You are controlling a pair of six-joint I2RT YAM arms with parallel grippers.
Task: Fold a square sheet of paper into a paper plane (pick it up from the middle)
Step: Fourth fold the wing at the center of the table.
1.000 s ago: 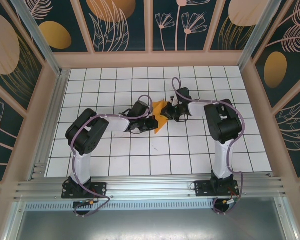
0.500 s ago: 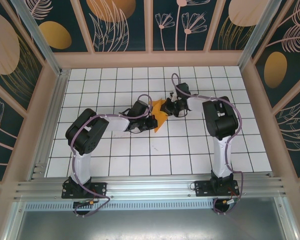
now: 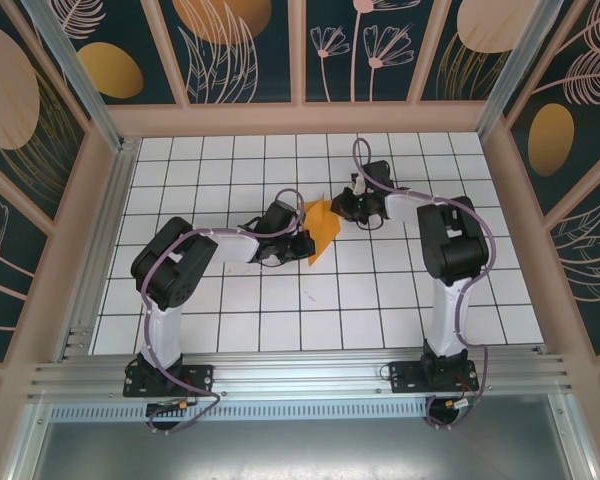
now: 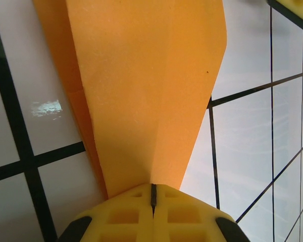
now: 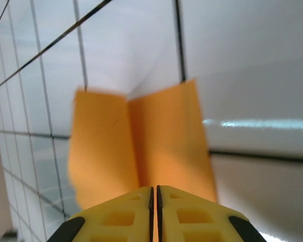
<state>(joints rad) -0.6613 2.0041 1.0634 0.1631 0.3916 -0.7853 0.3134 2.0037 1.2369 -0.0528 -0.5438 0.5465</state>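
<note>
1. One orange paper [image 3: 322, 228], already creased into a narrow layered wedge, sits at mid-table between the two arms. Whether it rests on the tiles or is lifted off them cannot be told.
2. Left gripper [image 4: 152, 189]: jaws pressed together on the paper's near end, with the centre crease running straight into the slit between them. This is the only hold that is certain.
3. Right gripper [image 5: 154, 191]: in the top view it sits just beside the paper's far right edge. Its jaws are narrow, almost touching. Its wrist view shows paper just beyond the tips, with the lower edge hidden behind them, so whether any paper is caught cannot be told.
4. Risk: if the right gripper does have the edge, any pull away from the left pinch could tear the thin sheet or drag a fold open. The cause would be two grips working against each other.
5. Risk: if it has nothing, the wedge hangs from one pinch. The layers may then spring apart, or the paper may pivot in the left jaws and put the next crease off line.
6. Risk: the tiled table [image 3: 360, 300] looks glossy. Paper pressed on it is likely to slide rather than take a sharp crease.
7. Risk: both wrists work close together over the paper, so a careless reach could knock one against the other.
</note>
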